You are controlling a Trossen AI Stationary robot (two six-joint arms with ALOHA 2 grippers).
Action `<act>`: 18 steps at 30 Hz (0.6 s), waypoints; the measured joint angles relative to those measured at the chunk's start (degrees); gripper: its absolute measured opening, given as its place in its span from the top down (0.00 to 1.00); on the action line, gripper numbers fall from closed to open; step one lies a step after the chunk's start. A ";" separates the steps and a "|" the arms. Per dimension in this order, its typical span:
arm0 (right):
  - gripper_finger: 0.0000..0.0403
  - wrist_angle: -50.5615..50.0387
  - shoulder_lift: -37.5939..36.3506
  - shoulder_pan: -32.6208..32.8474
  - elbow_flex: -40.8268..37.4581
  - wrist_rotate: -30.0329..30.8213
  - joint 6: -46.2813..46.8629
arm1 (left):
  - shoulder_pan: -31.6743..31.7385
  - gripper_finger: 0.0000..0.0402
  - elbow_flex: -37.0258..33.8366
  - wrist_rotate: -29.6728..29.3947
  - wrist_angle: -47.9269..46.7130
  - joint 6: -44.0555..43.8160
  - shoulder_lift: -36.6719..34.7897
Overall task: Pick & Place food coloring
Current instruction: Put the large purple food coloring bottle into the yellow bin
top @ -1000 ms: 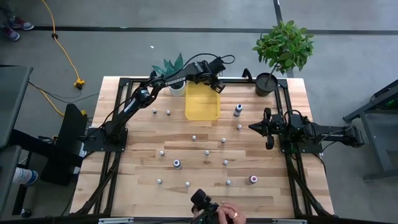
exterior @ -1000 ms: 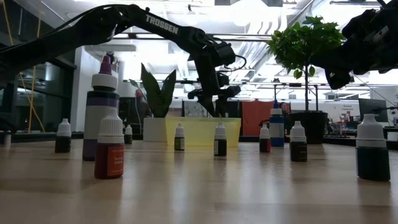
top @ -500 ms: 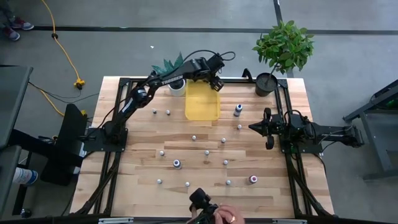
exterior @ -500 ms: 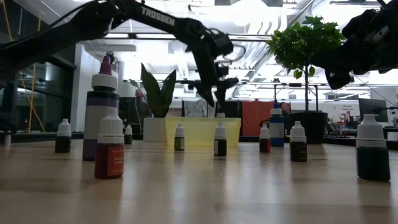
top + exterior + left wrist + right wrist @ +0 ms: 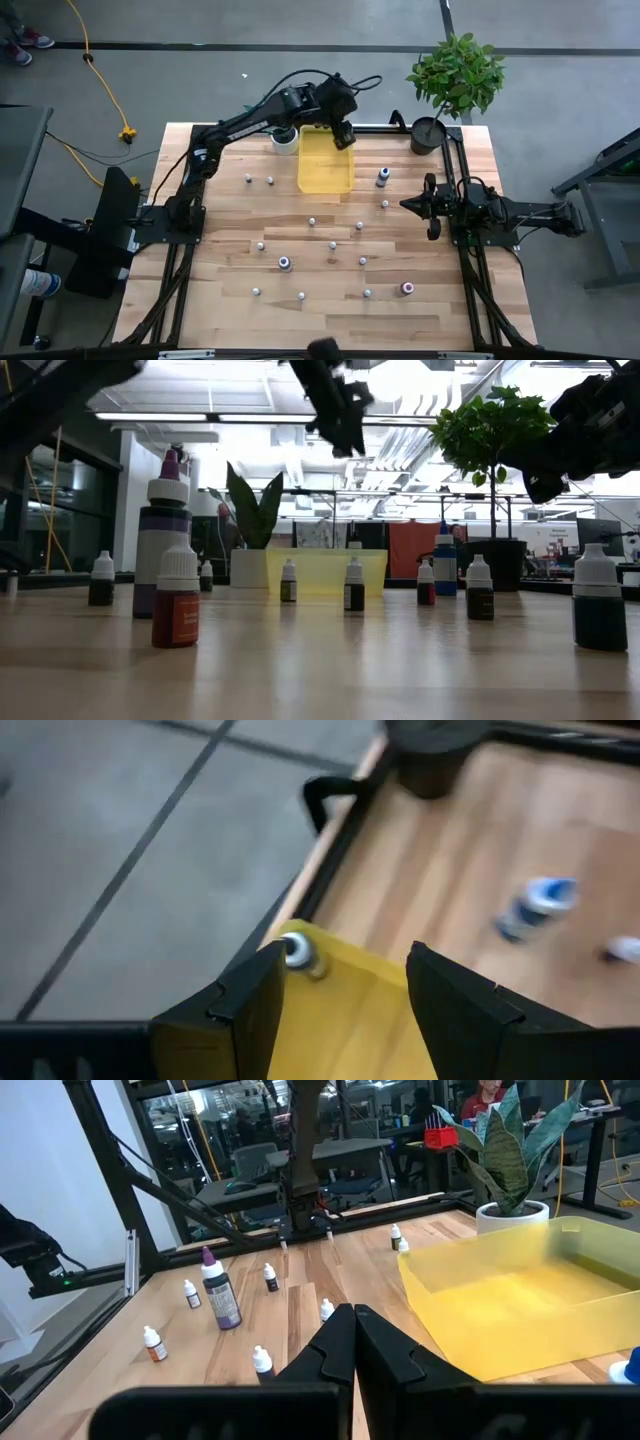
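Several small white-capped food coloring bottles stand scattered on the wooden table. Among them are a blue one, a purple one and a pink one. One small bottle sits inside a far corner of the translucent yellow tray. My left gripper hangs open high above the tray's far end, tipped downward, with nothing between its fingers. My right gripper waits shut at the table's right side, pointing left.
A leafy plant in a black pot stands at the far right corner. A spiky plant in a white pot stands left of the tray. Black frame rails run along the table's sides. Tall bottles stand near the front.
My left gripper has risen from just above the yellow tray to well above it, rolling as it rose. A person's hand at the table's near edge has drawn back out of the high view.
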 joint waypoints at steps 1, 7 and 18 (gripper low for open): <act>1.00 -0.01 0.01 0.00 0.01 0.00 0.01 | -0.65 0.50 0.00 0.64 -1.45 0.52 -1.00; 1.00 0.01 -0.01 0.00 0.01 0.00 0.01 | -5.11 0.51 0.00 6.21 -13.54 5.12 -5.96; 1.00 -0.01 -0.01 0.00 0.01 -0.02 0.01 | -16.61 0.51 -2.41 11.02 -32.34 3.41 -11.37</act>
